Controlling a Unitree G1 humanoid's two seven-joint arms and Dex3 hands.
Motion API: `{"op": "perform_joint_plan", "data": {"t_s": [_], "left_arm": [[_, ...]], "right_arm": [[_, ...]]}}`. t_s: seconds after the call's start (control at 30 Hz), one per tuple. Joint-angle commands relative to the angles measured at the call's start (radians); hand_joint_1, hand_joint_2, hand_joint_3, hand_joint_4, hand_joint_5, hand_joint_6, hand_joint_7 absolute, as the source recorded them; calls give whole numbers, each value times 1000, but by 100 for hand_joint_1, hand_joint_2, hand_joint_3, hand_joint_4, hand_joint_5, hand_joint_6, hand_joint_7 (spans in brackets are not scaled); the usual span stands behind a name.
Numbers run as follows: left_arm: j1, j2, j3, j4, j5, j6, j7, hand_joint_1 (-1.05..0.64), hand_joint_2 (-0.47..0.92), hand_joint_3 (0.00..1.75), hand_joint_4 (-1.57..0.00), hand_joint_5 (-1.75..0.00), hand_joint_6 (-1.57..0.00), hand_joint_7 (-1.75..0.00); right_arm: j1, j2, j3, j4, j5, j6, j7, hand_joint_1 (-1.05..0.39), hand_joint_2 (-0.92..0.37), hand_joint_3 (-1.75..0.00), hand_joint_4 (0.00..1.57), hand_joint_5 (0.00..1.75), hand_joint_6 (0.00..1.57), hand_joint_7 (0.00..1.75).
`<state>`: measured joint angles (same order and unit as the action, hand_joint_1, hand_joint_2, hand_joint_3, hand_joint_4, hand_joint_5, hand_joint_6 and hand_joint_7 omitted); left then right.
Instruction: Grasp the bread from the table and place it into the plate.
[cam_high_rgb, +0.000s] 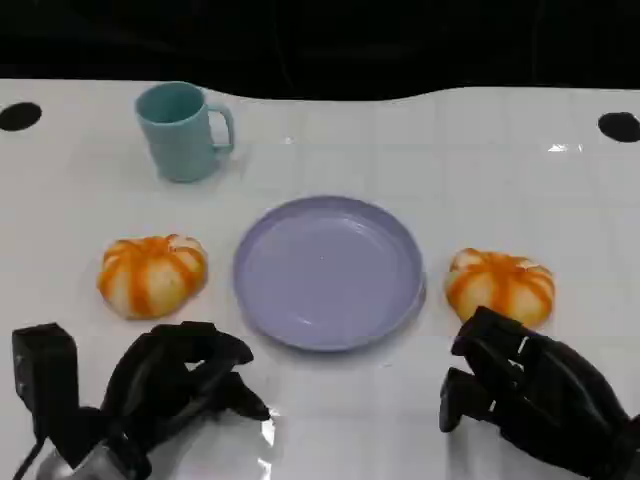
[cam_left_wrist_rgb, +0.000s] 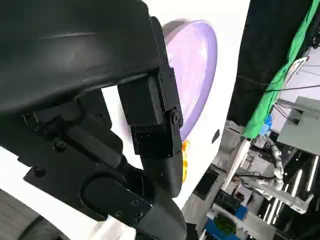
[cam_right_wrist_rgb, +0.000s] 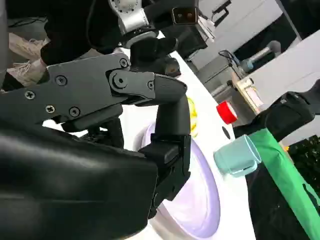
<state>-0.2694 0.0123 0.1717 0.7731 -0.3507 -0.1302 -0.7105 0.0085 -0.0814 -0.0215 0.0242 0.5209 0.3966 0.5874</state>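
I am holding my left hand (cam_high_rgb: 175, 385) and my right hand (cam_high_rgb: 530, 395) low at the near table edge, nearer to me than the lavender plate (cam_high_rgb: 328, 271). Both hands are holding nothing; the fingers are loosely curled yet apart.

Just beyond my right hand, one orange-striped bread roll (cam_high_rgb: 500, 285) is lying immediately right of the plate, close to its rim. A second roll (cam_high_rgb: 152, 274) is lying left of the plate, a little apart from it.

The step in hand appears to be the approach to a roll. Recommended procedure: I am keeping the fingers spread, descending over the roll's crown, closing gently to avoid crushing, then lifting clear of the rim.

Beyond the plate, to its left, a teal mug (cam_high_rgb: 184, 130) is standing upright on the white table (cam_high_rgb: 420, 150).
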Motion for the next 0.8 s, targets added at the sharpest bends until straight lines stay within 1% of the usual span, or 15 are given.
{"op": "perform_joint_plan", "data": {"t_s": [0.03, 0.8], "left_arm": [[15, 15, 5, -7, 4, 13, 11, -105, 74, 0, -157, -47, -157, -22], [12, 17, 4, -1, 8, 7, 10, -105, 74, 0, -157, -47, -157, -22]], "right_arm": [[3, -13, -11, -8, 3, 4, -2, -56, -92, -42, 60, 175, 41, 159], [0, -9, -11, 2, 4, -8, 10, -54, -92, -43, 59, 175, 41, 157]]}}
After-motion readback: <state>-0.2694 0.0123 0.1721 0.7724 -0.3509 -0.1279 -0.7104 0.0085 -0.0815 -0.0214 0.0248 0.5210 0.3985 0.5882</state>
